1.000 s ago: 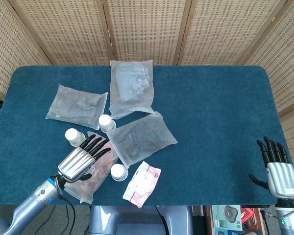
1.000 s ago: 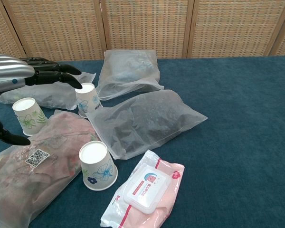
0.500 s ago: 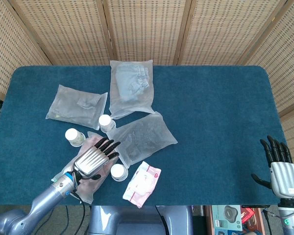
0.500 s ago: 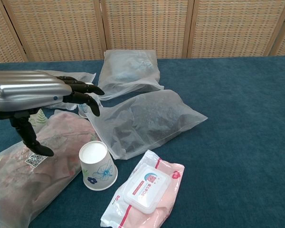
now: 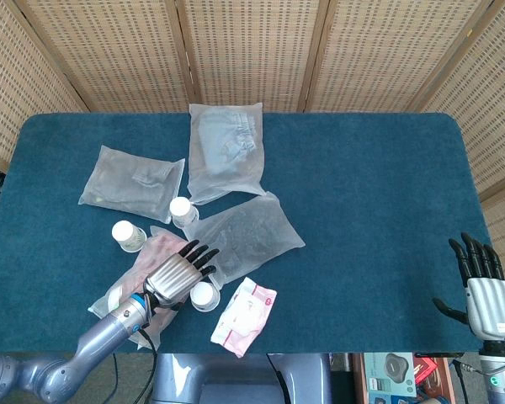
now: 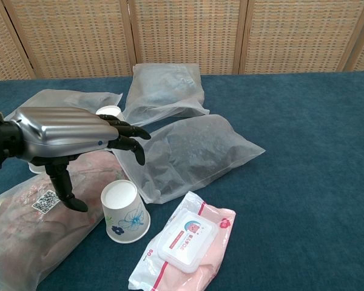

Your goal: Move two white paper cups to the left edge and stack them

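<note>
Nearest paper cup sits upside down on the blue surface, flat white base up, blue flower print on its wall; it touches the edge of the pink-contents bag. No readable lettering on it. Second cup stands by the middle bags, mostly hidden behind the left hand in the chest view. Third cup stands further left, just beside the pink-contents bag.

Pink-contents bag carries a white QR-code label; code not legible. Wet-wipes pack, pink with a white flip lid and a small printed picture, lies just right of the nearest cup; its writing is too small to read.

Three more frosted plastic bags: dark-contents bag close behind the nearest cup, light-blue-contents bag toward the far side, grey bag at far left.

Left hand hovers above and just left of the nearest cup, palm down, fingers spread, thumb pointing down beside the cup, holding nothing, not touching it.

Right hand is well apart at the surface's near right corner, fingers extended and apart, empty.
</note>
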Motion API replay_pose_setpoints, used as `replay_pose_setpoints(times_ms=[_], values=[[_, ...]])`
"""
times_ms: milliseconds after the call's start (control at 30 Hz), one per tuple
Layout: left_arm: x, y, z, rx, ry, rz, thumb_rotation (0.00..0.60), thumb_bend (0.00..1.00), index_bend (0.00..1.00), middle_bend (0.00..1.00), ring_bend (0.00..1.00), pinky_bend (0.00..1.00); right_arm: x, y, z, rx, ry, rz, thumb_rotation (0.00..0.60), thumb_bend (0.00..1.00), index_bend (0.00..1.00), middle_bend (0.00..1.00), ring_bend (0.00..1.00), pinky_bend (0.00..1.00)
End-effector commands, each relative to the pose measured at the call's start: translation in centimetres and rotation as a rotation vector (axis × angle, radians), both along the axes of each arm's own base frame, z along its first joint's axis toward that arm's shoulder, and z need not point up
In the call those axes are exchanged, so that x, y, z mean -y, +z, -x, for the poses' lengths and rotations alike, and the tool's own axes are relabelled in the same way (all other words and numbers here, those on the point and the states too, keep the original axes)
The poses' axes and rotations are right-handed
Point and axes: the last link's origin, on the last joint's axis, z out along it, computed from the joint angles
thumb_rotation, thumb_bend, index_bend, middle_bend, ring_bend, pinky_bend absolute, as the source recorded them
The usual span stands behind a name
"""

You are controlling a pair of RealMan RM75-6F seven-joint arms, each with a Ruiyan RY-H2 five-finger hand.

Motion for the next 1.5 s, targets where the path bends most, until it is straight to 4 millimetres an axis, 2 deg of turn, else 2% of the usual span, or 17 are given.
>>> replay_pose_setpoints(times_ms=[33,400,867,1100,1300,1500], values=[[0.0,-0.4,-0.2,-0.008,-0.002,0.009,0.6,0.17,0.21,0.0,0.0,0.0,0.0,0.1,0.0,0.002,-0.001,0.003,0.6,0.09,0.0,0.0,0.0,0.0],[-0.2,-1.4,0.1,-0.051,0.026,0.012,0.6,0.17,0.25,0.0,0.0,0.0,-0.1,0.4,0.1,0.012,0.002,0.014,0.6,0.09,0.0,0.0,0.0,0.0],[0.1,-2.4,0.3,-0.023,0.028,0.018,0.6,0.17,0.45,0.0,0.0,0.0,-0.1,0.4,0.1,0.014,0.004,0.008,0.6,0.09,0.0,0.0,0.0,0.0],[0.0,-2.2,0.7,-0.011,0.028,-0.001,0.6,0.17,0.46,0.0,0.0,0.0,-0.1,0.3,0.0,0.015,0.005,0.007,0.6,0.09,0.0,0.0,0.0,0.0],[-0.4,-1.1,0.2,0.024,0.031,-0.026,0.6,0.17,0.46,0.0,0.0,0.0,-0.1,0.4,0.1,0.014,0.002,0.008,0.6,0.09,0.0,0.0,0.0,0.0],[-0.9,2.3,-1.2,0.097,0.017,-0.092,0.6,0.17,0.46,0.0,0.0,0.0,-0.1,0.4,0.1,0.015,0.005,0.008,0.6,0.09,0.0,0.0,0.0,0.0]])
